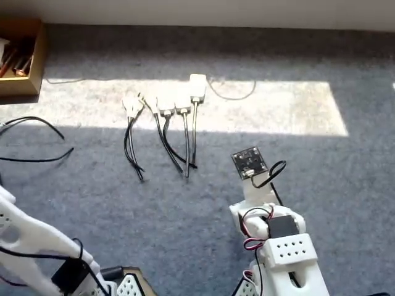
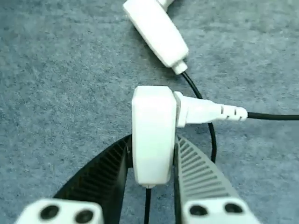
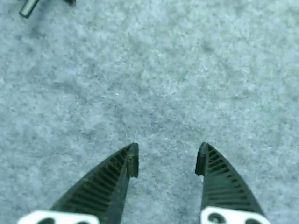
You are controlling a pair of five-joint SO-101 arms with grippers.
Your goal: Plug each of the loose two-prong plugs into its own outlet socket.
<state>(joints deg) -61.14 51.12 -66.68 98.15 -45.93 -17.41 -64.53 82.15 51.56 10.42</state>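
In the left wrist view my left gripper (image 2: 153, 141) is shut on a white outlet socket (image 2: 154, 126), with one finger against each of its sides. A white two-prong plug (image 2: 205, 112) with a black cable sits in the socket's side. Beyond it lies another white piece (image 2: 156, 32) on a black cable. In the high view, several white plugs and sockets (image 1: 165, 105) with black cables lie in a sunlit strip of grey carpet. My right gripper (image 3: 168, 156) is open over bare carpet with nothing between its fingers. The right arm (image 1: 271, 237) stands nearer than the plugs and to their right.
A wooden box (image 1: 18, 58) sits at the far left corner. Loose black cables (image 1: 37, 139) trail across the carpet on the left, and a thin wire (image 1: 231, 92) loops beside the farthest socket. A dark cable end (image 3: 28, 7) lies ahead of the right gripper.
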